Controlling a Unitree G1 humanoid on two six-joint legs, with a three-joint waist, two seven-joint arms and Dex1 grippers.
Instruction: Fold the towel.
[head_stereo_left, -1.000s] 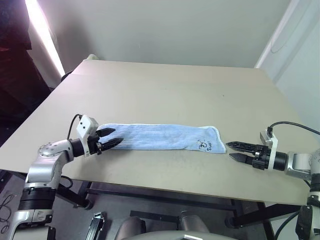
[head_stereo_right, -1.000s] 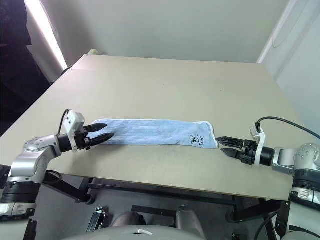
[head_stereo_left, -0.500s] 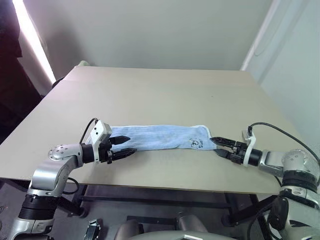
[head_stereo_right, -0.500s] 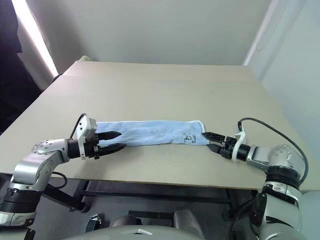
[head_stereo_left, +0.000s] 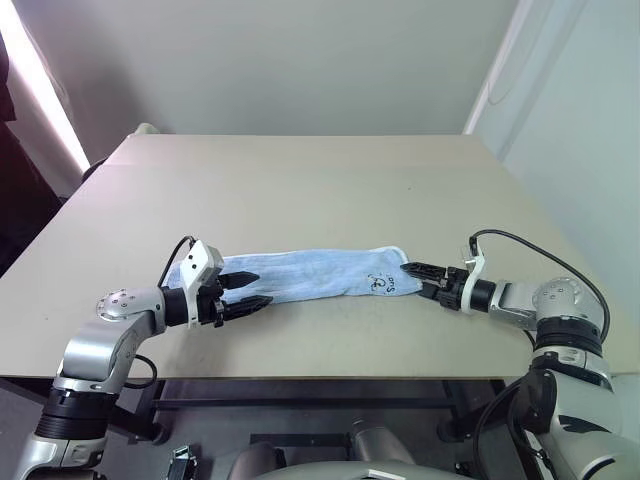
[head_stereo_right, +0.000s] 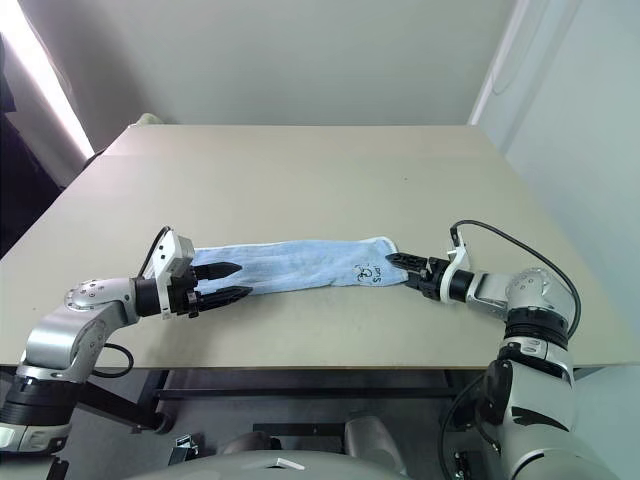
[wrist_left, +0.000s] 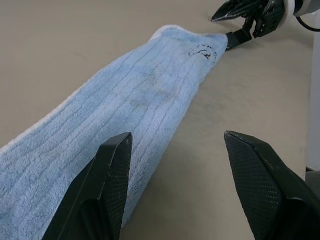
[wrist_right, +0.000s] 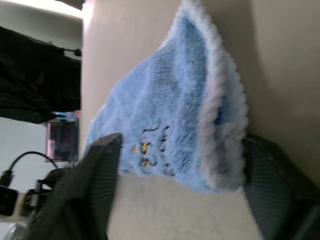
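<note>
The light-blue towel (head_stereo_left: 310, 275) lies flat as one long strip across the near part of the table (head_stereo_left: 320, 190), its dark embroidered mark (head_stereo_left: 380, 283) by the right end. My left gripper (head_stereo_left: 262, 288) hangs open over the strip's left end; one finger (wrist_left: 112, 190) hovers above the towel's near edge and the other (wrist_left: 260, 185) is over bare table. My right gripper (head_stereo_left: 413, 275) is open at the right end. The white-edged corner (wrist_right: 220, 125) sits between its fingers, and the far finger (wrist_right: 272, 190) meets the edging.
The table's front edge (head_stereo_left: 320, 378) runs just below both arms. A black cable (head_stereo_left: 520, 245) loops over the right wrist. Bare tabletop stretches behind the towel to the wall.
My right gripper has moved in to the towel's right end, and its fingers now straddle the corner, closer together than before. The left gripper shifted a little inward along the strip.
</note>
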